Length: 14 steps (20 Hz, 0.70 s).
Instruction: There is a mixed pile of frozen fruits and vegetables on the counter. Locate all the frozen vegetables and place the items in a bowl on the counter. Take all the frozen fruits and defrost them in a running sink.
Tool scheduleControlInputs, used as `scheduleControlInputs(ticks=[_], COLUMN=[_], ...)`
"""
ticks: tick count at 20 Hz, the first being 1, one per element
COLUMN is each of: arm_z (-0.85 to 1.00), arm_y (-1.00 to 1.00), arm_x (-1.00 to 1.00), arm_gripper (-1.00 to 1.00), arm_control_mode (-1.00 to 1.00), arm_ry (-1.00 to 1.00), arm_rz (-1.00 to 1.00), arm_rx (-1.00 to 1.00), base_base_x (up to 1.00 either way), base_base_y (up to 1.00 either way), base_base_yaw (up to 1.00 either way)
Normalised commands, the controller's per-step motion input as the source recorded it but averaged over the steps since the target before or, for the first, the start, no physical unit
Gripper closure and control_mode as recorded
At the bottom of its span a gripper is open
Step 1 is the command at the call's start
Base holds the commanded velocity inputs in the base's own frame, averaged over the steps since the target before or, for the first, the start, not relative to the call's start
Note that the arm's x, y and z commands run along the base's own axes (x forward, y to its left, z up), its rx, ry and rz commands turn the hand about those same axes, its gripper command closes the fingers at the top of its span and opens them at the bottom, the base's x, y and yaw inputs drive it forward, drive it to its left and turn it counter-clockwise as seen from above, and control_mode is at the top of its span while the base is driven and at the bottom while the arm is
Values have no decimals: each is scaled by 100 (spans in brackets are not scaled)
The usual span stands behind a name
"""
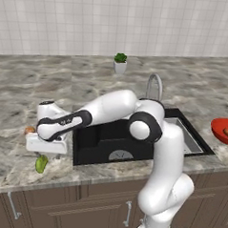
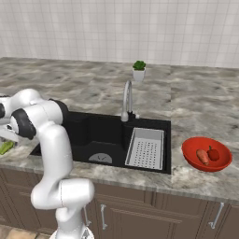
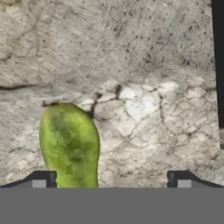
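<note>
The fingers [image 3: 111,179] are spread wide and hold nothing; the green fruit [image 3: 70,146] lies on the desk [image 3: 144,65] just inside the left tip. The brown ball [image 1: 29,129] sits beside the hand. Across the sink [image 2: 100,135], the bowl [image 2: 223,164] holds 2 vegetables [image 2: 203,156].

Yellow-green fruit [image 3: 69,146], mottled; grey-brown veined counter [image 3: 131,65]; red bowl [image 2: 206,154]; black sink [image 2: 100,135]; brown cabinets [image 2: 140,210].

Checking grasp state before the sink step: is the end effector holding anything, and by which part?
Nothing held. The end effector is open above the counter; the yellow-green fruit lies beside one fingertip, not clamped.
</note>
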Motion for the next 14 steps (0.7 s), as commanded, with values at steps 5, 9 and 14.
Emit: scheduleControlInputs(ticks=[5,9,14], arm_z=[-8,-29,-35], arm_y=[17,2,18], arm_x=[8,21,32], arm_gripper=[-100,-100,-100], arm_control_mode=[-100,-100,-100], arm_ry=[4,-3,-3], arm_rz=[0,-7,-11], arm_rx=[-8,-7,-10], base_base_x=[0,0,0], base_base_y=[0,0,0], base_base_yaw=[0,0,0])
